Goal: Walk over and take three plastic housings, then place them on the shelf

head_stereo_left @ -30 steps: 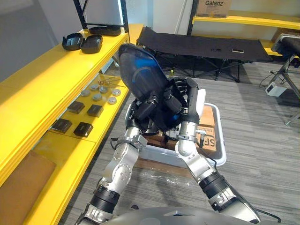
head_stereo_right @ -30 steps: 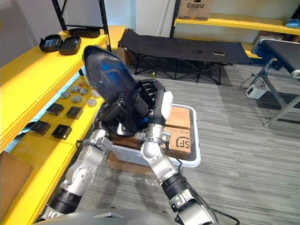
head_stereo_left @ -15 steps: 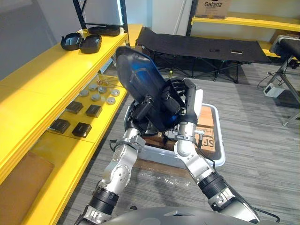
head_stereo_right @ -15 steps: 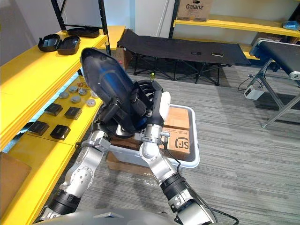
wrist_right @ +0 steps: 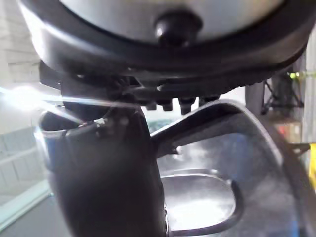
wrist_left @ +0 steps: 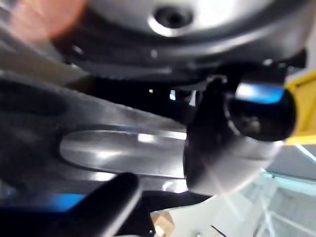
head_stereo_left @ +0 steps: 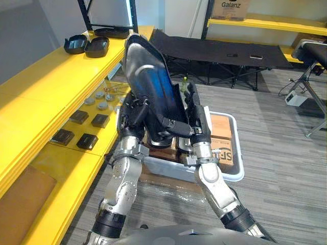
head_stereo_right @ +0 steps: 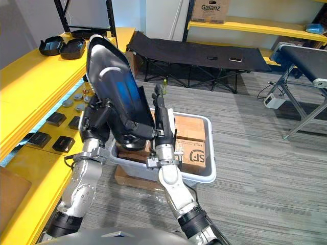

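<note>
Left hand [head_stereo_left: 134, 111], right hand [head_stereo_left: 198, 125] around plastic housing [head_stereo_left: 150, 81]

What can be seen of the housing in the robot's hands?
The housing is a dark, glossy shell, plastic by its look, long and rounded, with a raised rim and a bluish sheen. It stands nearly upright, gripped by the left hand at one edge, with the right hand open at the other, whose thumb crosses its lower front. Below it sits a grey bin.
</note>
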{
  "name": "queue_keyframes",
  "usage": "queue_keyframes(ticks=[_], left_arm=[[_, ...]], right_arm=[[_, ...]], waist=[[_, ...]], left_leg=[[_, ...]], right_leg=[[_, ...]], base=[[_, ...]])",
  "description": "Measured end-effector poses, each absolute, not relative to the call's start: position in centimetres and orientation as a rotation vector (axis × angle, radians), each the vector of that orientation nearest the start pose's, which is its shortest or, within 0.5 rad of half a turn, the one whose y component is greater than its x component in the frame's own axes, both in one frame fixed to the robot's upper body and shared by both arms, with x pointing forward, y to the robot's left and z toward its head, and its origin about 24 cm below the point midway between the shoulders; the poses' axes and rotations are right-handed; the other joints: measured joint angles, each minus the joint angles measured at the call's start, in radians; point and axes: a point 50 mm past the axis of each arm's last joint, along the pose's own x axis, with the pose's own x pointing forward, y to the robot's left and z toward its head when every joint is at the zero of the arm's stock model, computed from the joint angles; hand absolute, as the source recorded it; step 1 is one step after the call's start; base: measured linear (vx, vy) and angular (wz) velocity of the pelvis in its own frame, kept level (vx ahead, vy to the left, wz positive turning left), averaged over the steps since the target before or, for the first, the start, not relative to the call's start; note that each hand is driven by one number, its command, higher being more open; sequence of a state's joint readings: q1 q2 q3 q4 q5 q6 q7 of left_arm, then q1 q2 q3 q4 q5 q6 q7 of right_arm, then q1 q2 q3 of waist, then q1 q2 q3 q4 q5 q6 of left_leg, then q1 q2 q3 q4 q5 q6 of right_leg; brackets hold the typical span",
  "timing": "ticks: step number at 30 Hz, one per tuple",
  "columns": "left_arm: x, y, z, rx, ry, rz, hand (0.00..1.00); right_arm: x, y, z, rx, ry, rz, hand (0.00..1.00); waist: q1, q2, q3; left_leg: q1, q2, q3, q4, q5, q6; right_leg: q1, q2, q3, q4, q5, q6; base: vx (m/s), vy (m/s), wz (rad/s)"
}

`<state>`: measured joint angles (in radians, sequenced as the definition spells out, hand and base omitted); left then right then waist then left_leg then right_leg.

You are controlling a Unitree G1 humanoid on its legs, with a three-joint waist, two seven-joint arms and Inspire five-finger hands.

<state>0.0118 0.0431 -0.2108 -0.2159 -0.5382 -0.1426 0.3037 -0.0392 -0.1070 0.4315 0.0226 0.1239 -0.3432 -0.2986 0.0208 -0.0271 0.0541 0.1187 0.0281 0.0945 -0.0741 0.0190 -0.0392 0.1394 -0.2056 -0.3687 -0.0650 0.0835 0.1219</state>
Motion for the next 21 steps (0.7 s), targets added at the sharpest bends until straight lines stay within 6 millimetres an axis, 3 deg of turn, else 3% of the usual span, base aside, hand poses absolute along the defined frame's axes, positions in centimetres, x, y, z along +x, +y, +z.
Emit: queue_keyframes(ticks=[3,8,11,15,17,21], left_arm=[[24.2,13.7,9.6,-0.485,-0.246,0.177,0.0],[22.9,17.6,9.0,-0.269,-0.289,0.504,0.0],[22.2,18.8,9.0,-0.249,-0.324,0.599,0.0],[21.5,19.0,9.0,-0.241,-0.356,0.621,0.0],[21.0,19.1,8.5,-0.236,-0.347,0.61,0.0],[20.4,19.1,7.8,-0.254,-0.32,0.568,0.0]], right_arm=[[23.8,-9.2,6.7,0.133,-0.284,0.121,1.0],[23.4,-13.3,6.6,0.048,-0.277,-0.039,1.0],[22.5,-15.4,5.4,0.148,-0.208,-0.129,1.0],[20.8,-17.1,3.6,0.187,-0.125,-0.218,1.0],[19.6,-18.2,2.7,0.193,-0.086,-0.291,1.0],[18.5,-20.0,2.1,0.167,-0.061,-0.366,1.0]], waist=[[0.001,-0.002,0.001],[-0.02,-0.011,0.005],[-0.024,-0.02,0.011],[-0.029,-0.022,0.013],[-0.049,-0.021,0.013],[-0.058,-0.018,0.017]], left_leg=[[0.001,0.001,0.011,0.0,-0.003,-0.001],[0.003,0.001,0.04,0.0,-0.013,-0.001],[0.0,0.001,0.053,0.0,-0.018,-0.001],[0.001,0.001,0.074,0.002,-0.026,0.0],[0.003,0.002,0.082,0.002,-0.031,0.001],[0.012,0.001,0.1,0.005,-0.044,0.001]], right_leg=[[-0.003,0.001,0.007,0.0,0.0,0.0],[-0.02,0.002,0.036,0.005,-0.001,0.0],[-0.035,0.002,0.056,0.009,-0.001,0.0],[-0.047,0.001,0.077,0.01,0.0,0.0],[-0.049,0.001,0.085,0.01,-0.001,0.0],[-0.051,0.001,0.106,0.01,-0.001,0.001]], base=[[0.0,0.0,-0.08],[0.0,0.011,-0.14],[0.0,0.01,-0.16],[0.02,0.006,-0.18],[0.02,0.0,-0.09],[0.0,0.005,-0.17]])
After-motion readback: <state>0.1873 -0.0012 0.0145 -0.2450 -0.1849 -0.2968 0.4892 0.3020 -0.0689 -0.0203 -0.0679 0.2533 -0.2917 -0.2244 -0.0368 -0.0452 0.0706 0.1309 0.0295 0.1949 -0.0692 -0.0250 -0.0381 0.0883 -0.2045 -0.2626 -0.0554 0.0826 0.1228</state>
